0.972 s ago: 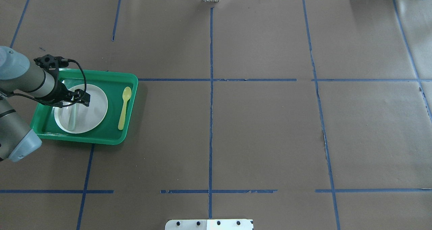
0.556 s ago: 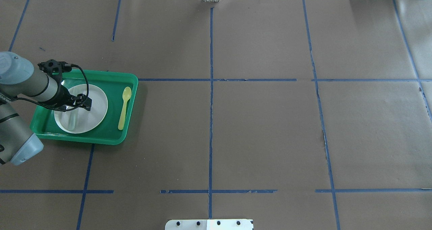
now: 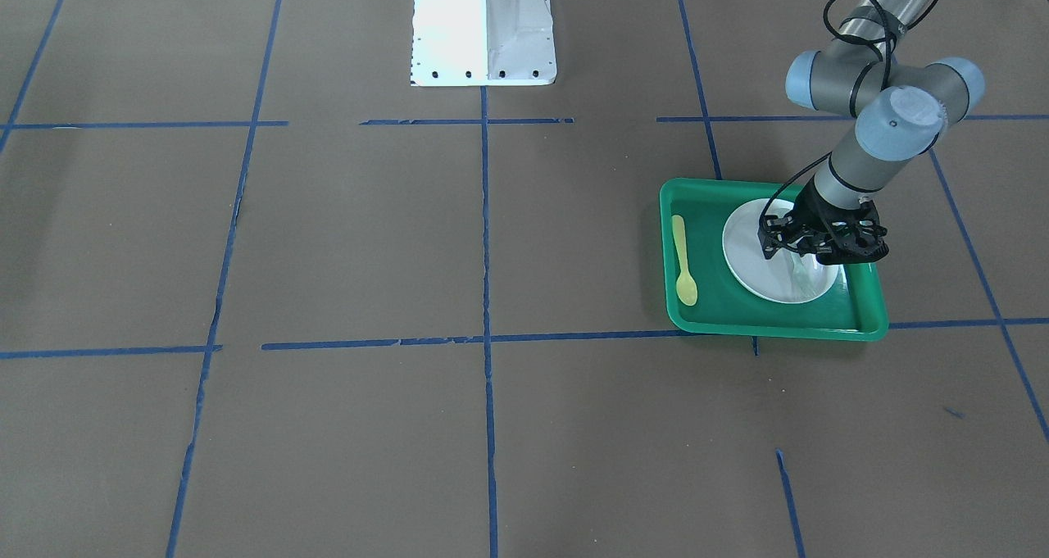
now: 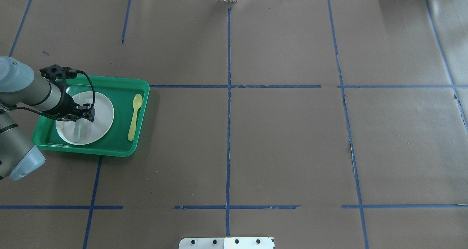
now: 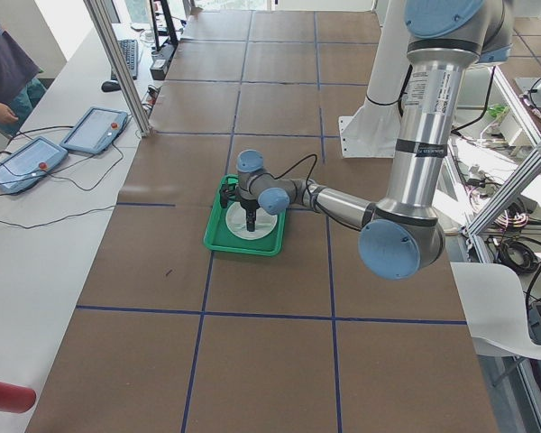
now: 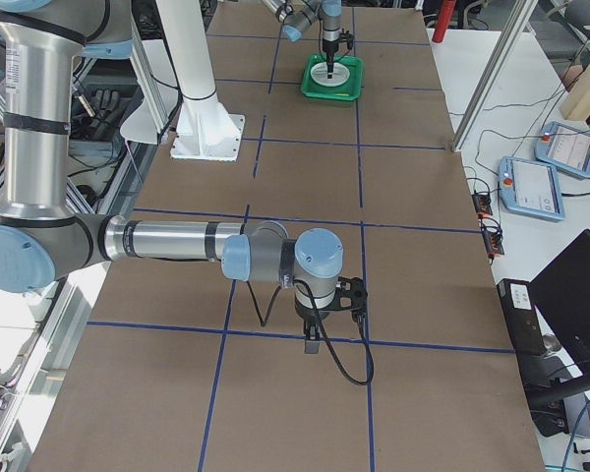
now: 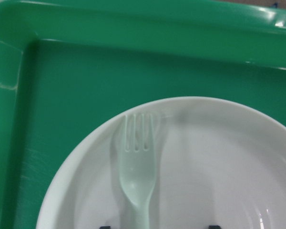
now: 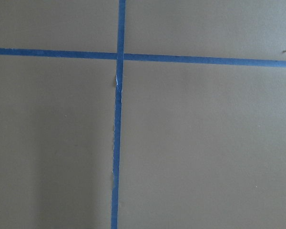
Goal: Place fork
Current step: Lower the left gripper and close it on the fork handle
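The pale whitish fork (image 7: 137, 167) lies flat on a white plate (image 7: 219, 157) in a green tray (image 7: 86, 71), tines toward the tray's rim. It also shows in the overhead view (image 4: 77, 132) and the front view (image 3: 799, 275). My left gripper (image 4: 79, 116) is low over the plate (image 4: 100, 121), open, with one fingertip (image 7: 105, 227) on each side of the fork's handle. My right gripper (image 6: 320, 329) hangs over bare table far from the tray; I cannot tell whether it is open or shut.
A yellow spoon (image 4: 134, 116) lies in the tray (image 4: 124, 83) to the right of the plate. The tray sits at the table's left side. Blue tape lines cross the brown table cover. The robot's white base plate (image 3: 483, 25) stands mid-table.
My left gripper has moved slightly left and toward the robot over the plate. The plate has shifted a little to the left in the tray. The fork still lies on the plate.
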Robot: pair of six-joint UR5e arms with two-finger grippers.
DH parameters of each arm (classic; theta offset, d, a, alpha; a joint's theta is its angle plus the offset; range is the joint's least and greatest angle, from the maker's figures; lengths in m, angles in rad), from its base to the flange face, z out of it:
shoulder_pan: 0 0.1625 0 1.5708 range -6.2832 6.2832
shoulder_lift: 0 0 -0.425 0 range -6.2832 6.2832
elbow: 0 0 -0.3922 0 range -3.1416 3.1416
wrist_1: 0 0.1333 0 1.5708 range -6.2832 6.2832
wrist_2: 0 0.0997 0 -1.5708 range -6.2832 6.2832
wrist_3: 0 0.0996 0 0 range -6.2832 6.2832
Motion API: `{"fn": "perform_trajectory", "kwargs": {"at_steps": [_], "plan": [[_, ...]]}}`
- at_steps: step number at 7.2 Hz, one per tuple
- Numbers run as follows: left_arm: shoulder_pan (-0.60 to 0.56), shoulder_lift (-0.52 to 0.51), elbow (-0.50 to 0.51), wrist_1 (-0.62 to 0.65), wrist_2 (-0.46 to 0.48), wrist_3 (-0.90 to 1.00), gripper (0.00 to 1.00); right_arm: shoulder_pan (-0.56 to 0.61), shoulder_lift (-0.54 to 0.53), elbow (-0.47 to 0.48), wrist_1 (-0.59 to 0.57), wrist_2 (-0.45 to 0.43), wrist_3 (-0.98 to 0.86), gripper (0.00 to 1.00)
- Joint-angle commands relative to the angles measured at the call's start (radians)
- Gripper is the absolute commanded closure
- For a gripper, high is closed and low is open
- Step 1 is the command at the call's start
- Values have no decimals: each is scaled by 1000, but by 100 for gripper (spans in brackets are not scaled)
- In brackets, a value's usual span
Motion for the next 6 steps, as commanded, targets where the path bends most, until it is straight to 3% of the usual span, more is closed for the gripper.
{"fn": "perform_trajectory", "kwargs": {"at_steps": [1,5,6], "plan": [[-1,3,-7,0,-2,-1,52,0,0,1,0,0,0,0],[-1,3,-10,0,-6,-10,100,0,0,1,0,0,0,0],[-4,5,-24,0,-11,-10,100,0,0,-1,0,0,1,0]]}}
